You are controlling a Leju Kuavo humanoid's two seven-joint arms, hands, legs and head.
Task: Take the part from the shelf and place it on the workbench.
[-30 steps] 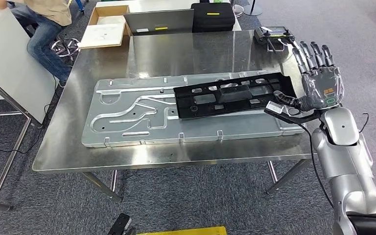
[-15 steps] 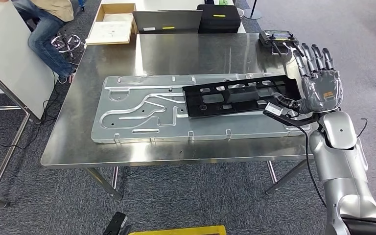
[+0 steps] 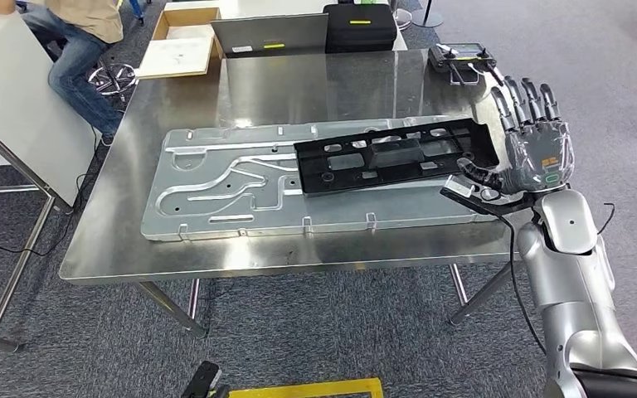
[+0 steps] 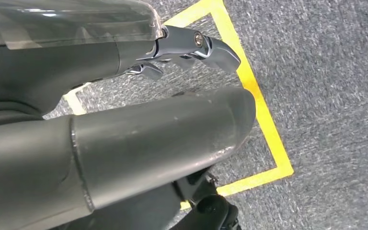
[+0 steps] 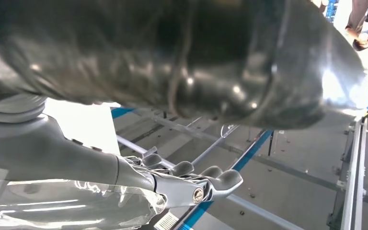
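Flat perforated black part [image 3: 394, 157] on ribbed steel panel [image 3: 240, 186], right hand [image 3: 535, 149] spread

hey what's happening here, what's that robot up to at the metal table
The robot's right hand is raised by the right end of the steel workbench, fingers spread, holding nothing. The long black part lies on a big silver stamped panel on the bench, so it looks already delivered. A seated person is at the far left corner.

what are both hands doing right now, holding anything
Right hand: open, fingers apart, beside the black part.
Left hand: open and empty, over the floor.
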